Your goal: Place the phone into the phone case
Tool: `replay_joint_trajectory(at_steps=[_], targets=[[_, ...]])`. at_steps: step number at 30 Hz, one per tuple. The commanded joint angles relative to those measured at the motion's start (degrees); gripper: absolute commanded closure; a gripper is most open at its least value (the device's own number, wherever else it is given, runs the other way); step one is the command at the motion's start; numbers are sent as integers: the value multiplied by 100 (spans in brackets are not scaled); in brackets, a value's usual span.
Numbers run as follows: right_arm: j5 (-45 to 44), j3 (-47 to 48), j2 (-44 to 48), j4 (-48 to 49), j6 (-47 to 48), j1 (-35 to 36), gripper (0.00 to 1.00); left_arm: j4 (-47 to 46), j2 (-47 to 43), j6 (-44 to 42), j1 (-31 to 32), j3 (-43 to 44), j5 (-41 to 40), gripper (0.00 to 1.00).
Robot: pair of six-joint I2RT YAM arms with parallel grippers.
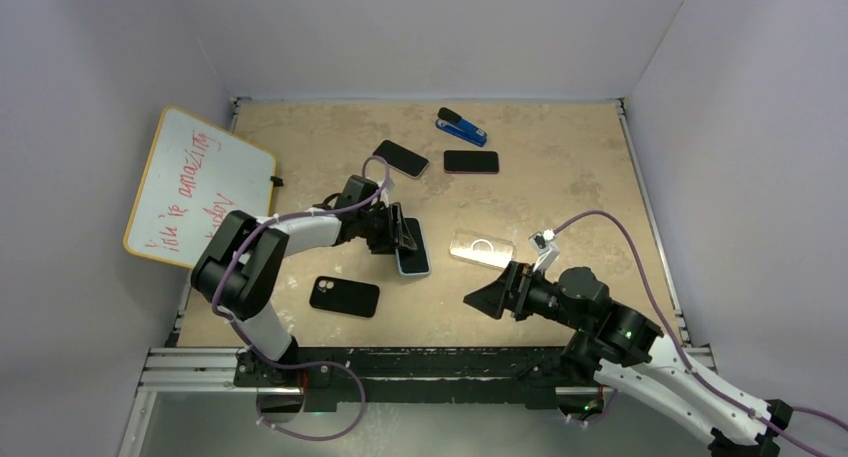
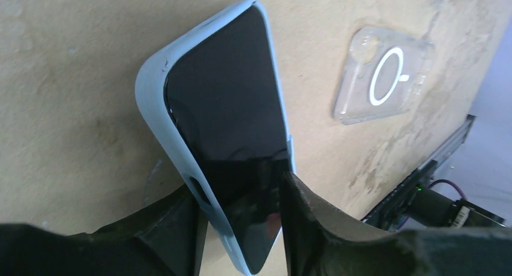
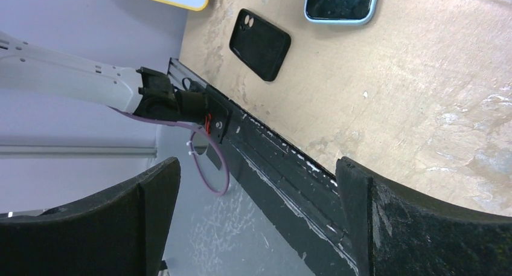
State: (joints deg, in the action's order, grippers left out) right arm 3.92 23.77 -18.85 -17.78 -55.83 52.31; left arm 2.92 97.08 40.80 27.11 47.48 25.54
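The left gripper (image 2: 240, 186) flanks the near end of the phone (image 2: 229, 107), which lies in the blue case (image 2: 151, 89); whether it is clamped cannot be told. The right gripper (image 3: 258, 167) gapes wide, empty. An uneven squeeze could pop the far corner out.

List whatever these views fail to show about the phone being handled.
- Left wrist view: the light-blue-cased phone's lower end is partly hidden by the left gripper's fingers.
- Right wrist view: the same phone is cut off by the top edge.
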Motion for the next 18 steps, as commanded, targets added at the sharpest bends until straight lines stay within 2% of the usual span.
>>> replay_joint_trajectory(at_steps=[1, 11, 18], targets=[[-175, 224, 23, -129, 95, -13, 1, 426, -126, -302, -13, 310, -393, 52], [-376, 248, -123, -368, -22, -16, 1, 1499, -845, -547, -4, 244, -1398, 46], [-375, 186, -261, -244, -83, -11, 4, 1629, -1696, -658, 54, -35, -1223, 45]])
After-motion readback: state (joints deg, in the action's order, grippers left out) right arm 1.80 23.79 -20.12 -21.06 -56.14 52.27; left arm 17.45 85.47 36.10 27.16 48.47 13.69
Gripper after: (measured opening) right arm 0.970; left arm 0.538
